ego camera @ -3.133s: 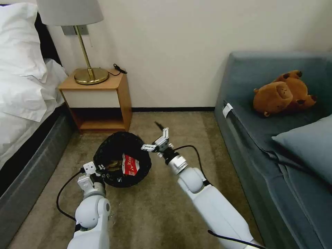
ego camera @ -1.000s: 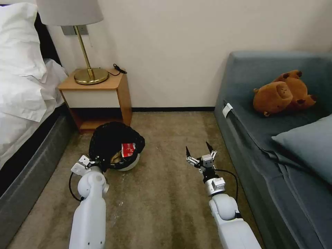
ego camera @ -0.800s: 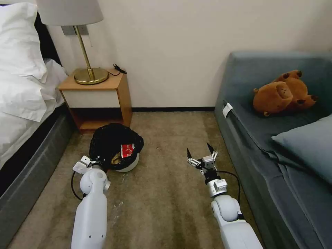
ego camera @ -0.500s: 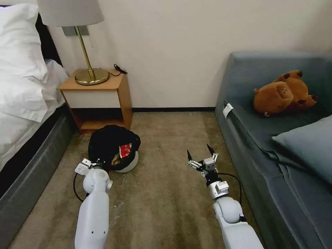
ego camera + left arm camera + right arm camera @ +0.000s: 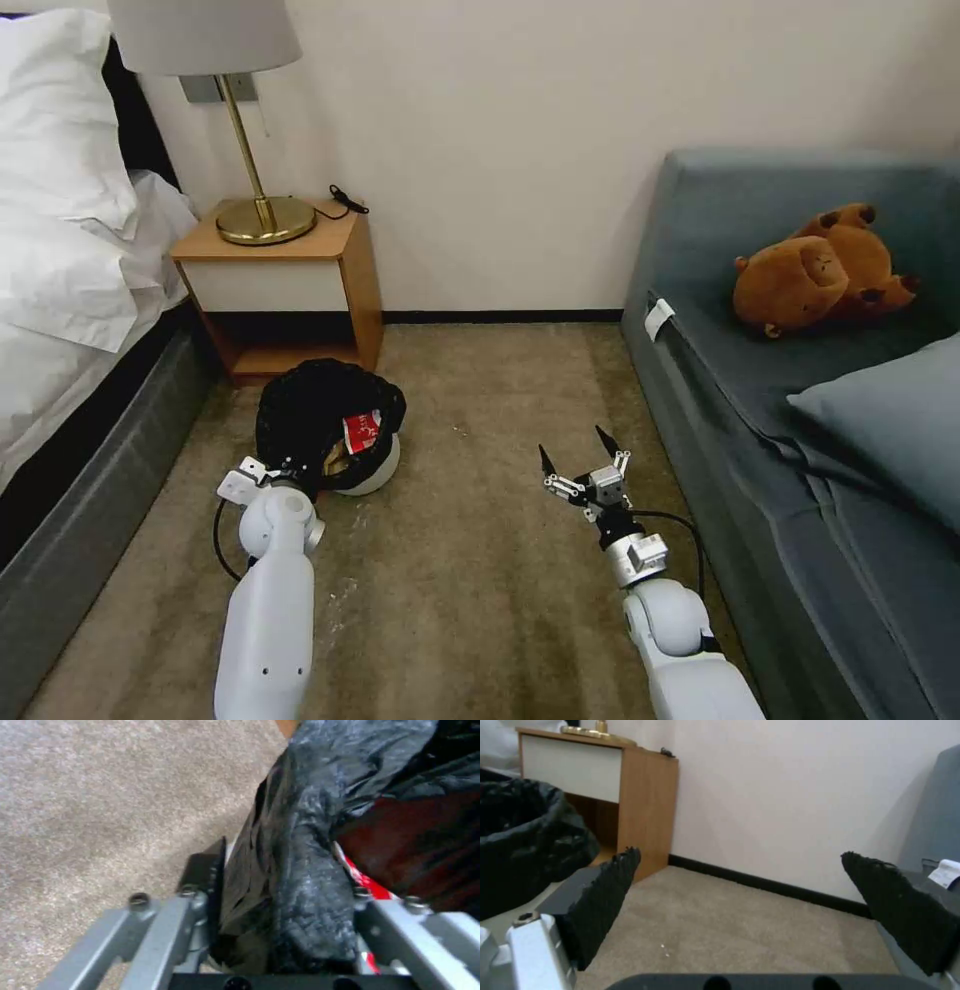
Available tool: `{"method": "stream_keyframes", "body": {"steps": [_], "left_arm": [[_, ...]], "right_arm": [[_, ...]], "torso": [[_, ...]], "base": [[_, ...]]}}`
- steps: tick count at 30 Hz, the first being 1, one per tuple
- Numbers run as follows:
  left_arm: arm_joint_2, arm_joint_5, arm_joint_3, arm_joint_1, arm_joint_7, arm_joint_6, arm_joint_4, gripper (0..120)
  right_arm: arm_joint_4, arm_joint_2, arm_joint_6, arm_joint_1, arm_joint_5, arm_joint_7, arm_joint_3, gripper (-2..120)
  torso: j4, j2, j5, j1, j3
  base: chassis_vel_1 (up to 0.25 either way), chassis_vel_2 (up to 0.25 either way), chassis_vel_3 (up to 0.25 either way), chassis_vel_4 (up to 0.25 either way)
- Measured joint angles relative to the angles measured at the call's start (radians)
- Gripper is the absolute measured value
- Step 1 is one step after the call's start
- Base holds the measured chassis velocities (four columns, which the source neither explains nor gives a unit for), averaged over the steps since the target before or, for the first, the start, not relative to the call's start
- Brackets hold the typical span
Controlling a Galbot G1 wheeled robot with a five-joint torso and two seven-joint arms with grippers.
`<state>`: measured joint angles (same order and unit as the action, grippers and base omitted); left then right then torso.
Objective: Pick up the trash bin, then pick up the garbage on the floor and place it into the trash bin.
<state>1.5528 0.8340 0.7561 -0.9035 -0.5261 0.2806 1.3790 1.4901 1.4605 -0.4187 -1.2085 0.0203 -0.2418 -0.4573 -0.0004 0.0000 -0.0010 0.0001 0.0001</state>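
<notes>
The left claw (image 5: 285,470) is opening around the rim of the small round white bin with crinkled black bag (image 5: 325,425), on the carpet just in front of the wooden nightstand (image 5: 285,270). Inside lie a red-and-white crumpled packet (image 5: 361,430) and a yellow-brown wrapper (image 5: 335,462). The right claw (image 5: 580,462) hovers wide open, well apart from the bin.

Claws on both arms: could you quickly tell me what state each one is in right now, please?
Left claw: partly open and still opening, around the bag-lined rim of the trash bin.
Right claw: open, holding nothing, above the carpet.
</notes>
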Motion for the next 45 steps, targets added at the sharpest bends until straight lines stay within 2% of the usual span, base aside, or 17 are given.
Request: {"method": "stream_keyframes", "body": {"steps": [2, 3, 6, 10, 12, 14, 25, 36, 39, 40, 41, 42, 44, 45], "left_arm": [[0.0, -0.003, 0.0, -0.004, 0.005, 0.001, 0.018, 55], [0.0, -0.003, 0.0, -0.004, 0.005, 0.001, 0.018, 55], [0.0, -0.009, 0.001, -0.009, 0.012, 0.002, 0.031, 73], [0.0, -0.014, 0.001, -0.012, 0.016, 0.002, 0.035, 81], [0.0, -0.023, 0.003, -0.017, 0.025, 0.0, 0.042, 94], [0.0, -0.026, 0.003, -0.019, 0.032, -0.002, 0.046, 97], [0.002, -0.06, 0.001, -0.033, 0.075, -0.014, 0.078, 97], [0.001, -0.142, 0.0, -0.079, 0.185, -0.052, 0.144, 97], [0.001, -0.214, -0.002, -0.098, 0.245, -0.071, 0.167, 97], [0.001, -0.214, -0.002, -0.098, 0.245, -0.071, 0.167, 97], [0.001, -0.259, -0.003, -0.105, 0.28, -0.084, 0.172, 97], [0.001, -0.259, -0.003, -0.105, 0.28, -0.084, 0.172, 97], [0.0, -0.376, -0.006, -0.128, 0.393, -0.128, 0.18, 97], [0.0, -0.376, -0.006, -0.128, 0.393, -0.128, 0.18, 97]], "right_arm": [[-0.006, 0.001, -0.008, 0.0, 0.001, -0.008, -0.001, 100], [-0.006, 0.001, -0.008, 0.0, 0.001, -0.008, -0.001, 100], [-0.011, 0.001, -0.02, -0.003, 0.003, -0.019, -0.002, 100], [-0.014, 0.002, -0.026, -0.006, 0.004, -0.022, -0.002, 100], [-0.018, 0.002, -0.034, -0.014, 0.008, -0.03, -0.003, 100], [-0.019, 0.002, -0.037, -0.016, 0.01, -0.033, -0.003, 100], [-0.022, 0.007, -0.043, -0.021, 0.011, -0.039, 0.005, 100], [-0.03, 0.007, -0.061, -0.03, 0.009, -0.046, 0.001, 100], [-0.03, 0.008, -0.066, -0.033, 0.008, -0.046, -0.003, 100], [-0.03, 0.008, -0.066, -0.033, 0.008, -0.046, -0.003, 100], [-0.031, 0.008, -0.067, -0.033, 0.007, -0.045, -0.006, 100], [-0.031, 0.008, -0.067, -0.033, 0.007, -0.045, -0.006, 100], [-0.032, 0.012, -0.068, -0.033, 0.004, -0.03, -0.007, 100], [-0.032, 0.012, -0.068, -0.033, 0.004, -0.03, -0.007, 100]], "torso": [[0.0001, 0.0, 0.0008, 0.0, 0.0], [0.0001, 0.0, 0.0008, 0.0, 0.0], [0.0002, 0.0, 0.0008, 0.0, 0.0], [0.0003, 0.0, 0.0009, 0.0, 0.0], [0.0003, 0.0, 0.0009, 0.0, 0.0], [0.0003, 0.0, 0.001, 0.0, 0.0], [0.0004, 0.0, 0.001, 0.0, 0.0], [0.0004, 0.0, 0.001, 0.0, 0.0], [0.0005, 0.0, 0.001, 0.0, 0.0], [0.0005, 0.0, 0.001, 0.0, 0.0], [0.0004, 0.0, 0.001, 0.0, 0.0], [0.0004, 0.0, 0.001, 0.0, 0.0], [0.0005, 0.0, 0.001, 0.0, 0.0], [0.0005, 0.0, 0.001, 0.0, 0.0]], "base": [[0.0, 0.0, 0.0, 0.0], [0.0, 0.0, 0.0, 0.0], [0.0, 0.0, 0.0, 0.0], [0.0, 0.0, 0.0, 0.0], [0.0, 0.0, 0.0, 0.0], [0.0, 0.0, 0.0, 0.0], [0.0, 0.0, 0.0, 0.0], [0.0, 0.0, 0.0, 0.0], [0.0, 0.0, 0.0, 0.0], [0.0, 0.0, 0.0, 0.0], [0.0, 0.0, 0.0, 0.0], [0.0, 0.0, 0.0, 0.0], [0.0, 0.0, 0.0, 0.0], [0.0, 0.0, 0.0, 0.0]]}}
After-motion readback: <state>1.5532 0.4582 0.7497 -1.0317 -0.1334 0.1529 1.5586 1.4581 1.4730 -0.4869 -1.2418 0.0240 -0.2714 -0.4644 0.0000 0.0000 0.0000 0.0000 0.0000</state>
